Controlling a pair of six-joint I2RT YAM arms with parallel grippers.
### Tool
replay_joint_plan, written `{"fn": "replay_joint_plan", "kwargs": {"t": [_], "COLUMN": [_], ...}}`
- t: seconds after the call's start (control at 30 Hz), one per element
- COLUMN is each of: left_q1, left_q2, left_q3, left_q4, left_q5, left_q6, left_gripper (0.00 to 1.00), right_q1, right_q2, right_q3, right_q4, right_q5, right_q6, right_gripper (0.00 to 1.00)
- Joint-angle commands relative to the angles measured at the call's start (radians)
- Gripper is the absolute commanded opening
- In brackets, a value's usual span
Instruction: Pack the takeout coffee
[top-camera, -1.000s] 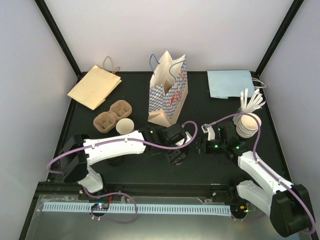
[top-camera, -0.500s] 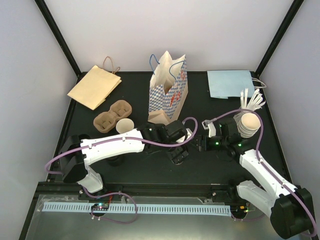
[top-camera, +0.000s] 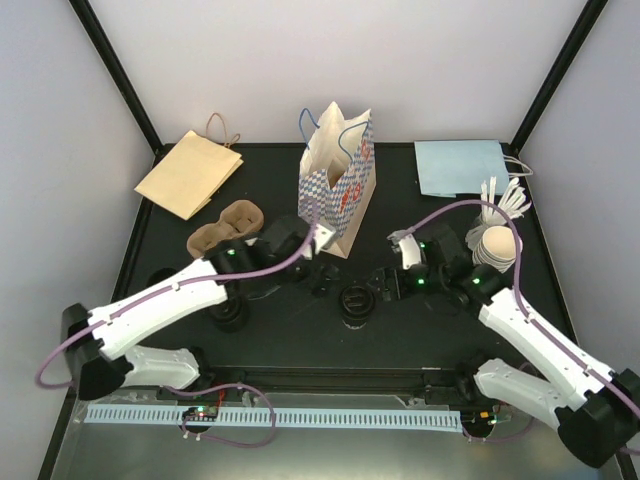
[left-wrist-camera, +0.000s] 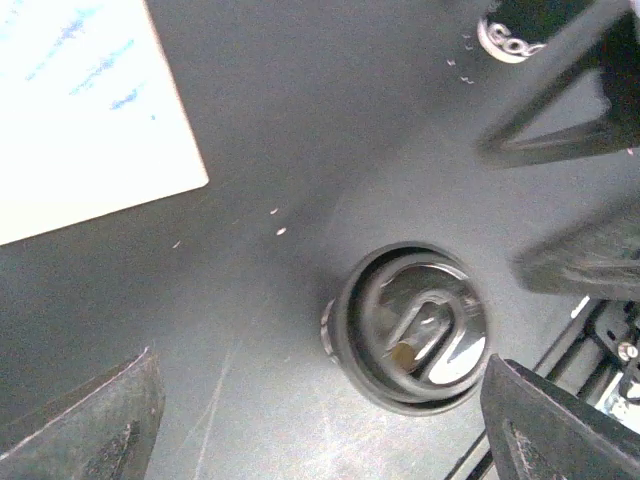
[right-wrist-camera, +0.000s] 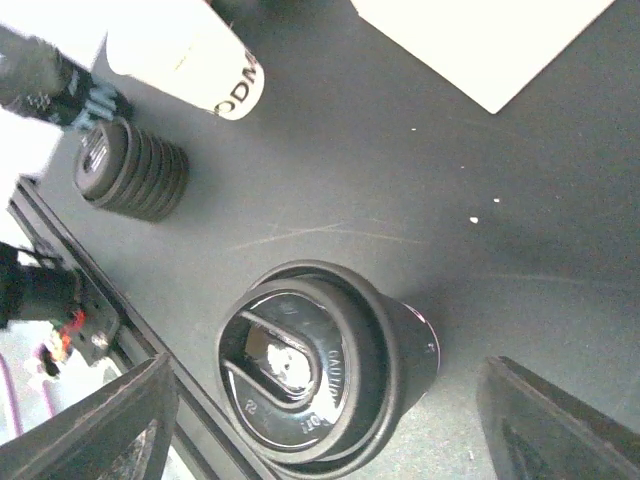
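Now that the left end effector (top-camera: 320, 279) has let go and drawn back toward the checkered paper bag (top-camera: 338, 185), the black lidded coffee cup (top-camera: 355, 301) stands upright and alone on the desk (top-camera: 300, 335), just in front of the bag. Its lid looks seated, so bagging is probably what remains. A second ago that end effector sat over the cup, while the right end effector (top-camera: 385, 284), also spread wide and empty, has edged in beside it.

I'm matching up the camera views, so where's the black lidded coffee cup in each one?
Top external: black lidded cup, near centre, below the checkered bag.
Left wrist: lower right of centre.
Right wrist: bottom centre.
Shared landmark: that bag, white at each wrist view's top edge.
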Motion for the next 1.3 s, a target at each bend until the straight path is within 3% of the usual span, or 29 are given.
{"fn": "replay_joint_plan", "kwargs": {"t": [0.0,0.23,0.37,0.83,1.27], "left_q1": [0.115,0.196,0.217,0.242,0.255], "left_q2": [-0.123,-0.248,-0.287,-0.309,-0.312], "left_q3": [-0.166,-0.290,-0.311,-0.336,-0.344], "left_q4": [0.089,0.143,0.140,0.141,0.127], "left_q5": [0.139,0.157,0.138,0.120,0.120], "left_q6": [-0.114,-0.150,-0.144,-0.117,-0.111], "left_gripper": [0.87,0.85,0.86,0.87,0.88], "right_q1": [0.161,0.357,0.427,0.510,0.529], "right_q2": [0.072,0.227,0.311,0.391,0.428], "right_q3": [0.114,0.249,0.303,0.355,0.366], "right_q4": [-0.136,-0.251,-0.285,-0.320,-0.340], "right_q5": [0.243,0.467,0.533,0.559,0.580], "right_q6": [-0.018,0.002,0.027,0.043,0.048], "right_gripper": [0.88,0.98,0.99,0.96,0.85]}}
